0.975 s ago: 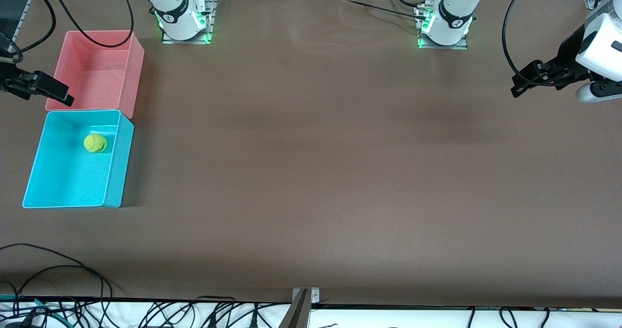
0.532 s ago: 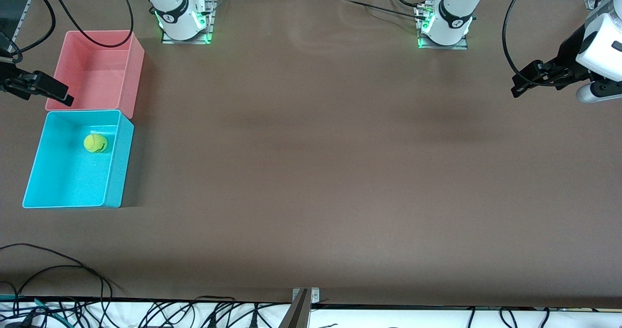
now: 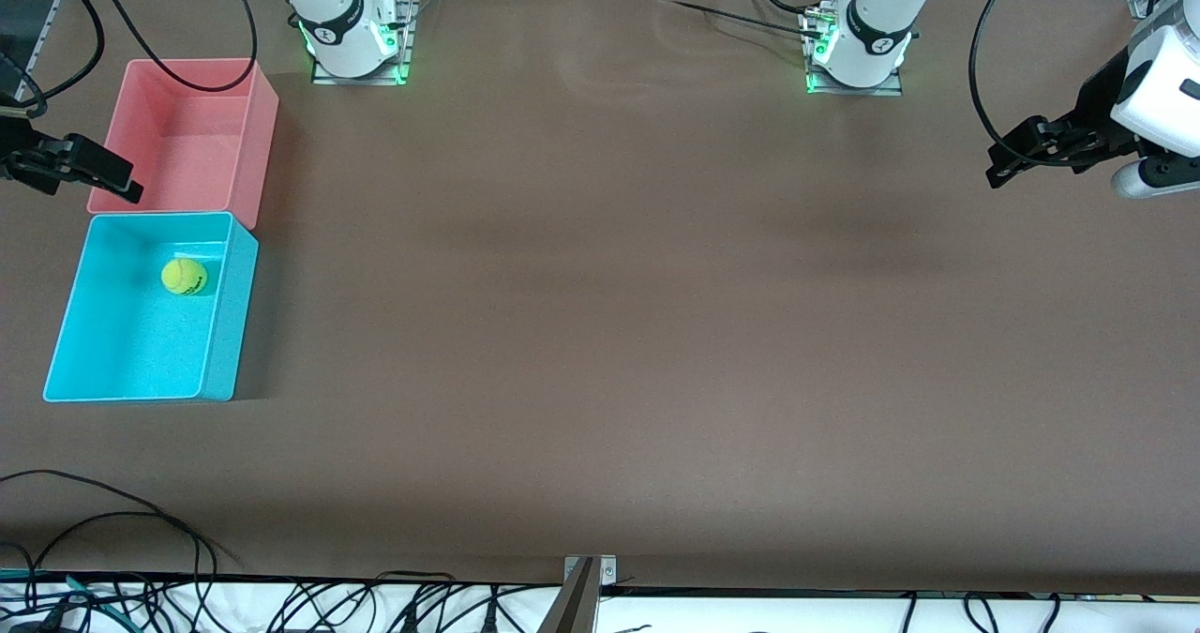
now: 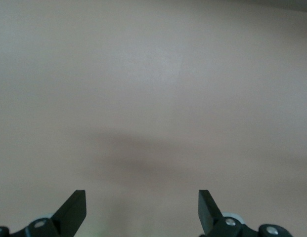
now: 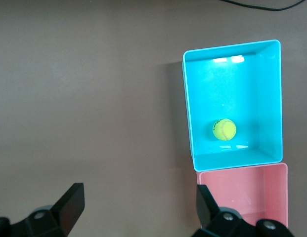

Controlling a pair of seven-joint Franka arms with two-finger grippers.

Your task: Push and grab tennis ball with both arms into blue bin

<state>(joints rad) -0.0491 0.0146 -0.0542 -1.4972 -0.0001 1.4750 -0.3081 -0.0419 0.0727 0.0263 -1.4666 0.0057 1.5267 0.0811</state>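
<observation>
The tennis ball (image 3: 184, 277) is seen lying in the blue bin (image 3: 223, 319), apart from the right hand (image 3: 117, 183), which is held wide and empty beside the pink bin (image 3: 253, 145). The left hand (image 3: 1001, 166) is held wide over bare bench (image 3: 600, 333) at the left arm's end.

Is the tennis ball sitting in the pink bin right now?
No, the tennis ball lies on the floor of the blue bin, while the pink bin beside it holds nothing.

One tennis ball (image 3: 184, 277). Two tubs of the same shape: one blue bin (image 3: 220, 333) and one pink bin (image 3: 253, 136). Two white arms, each with one black two-fingered hand: one right hand (image 3: 89, 175), one left hand (image 3: 1017, 153), four fingers in all. Two arm bases with green lights. One brown table (image 3: 600, 333).
</observation>
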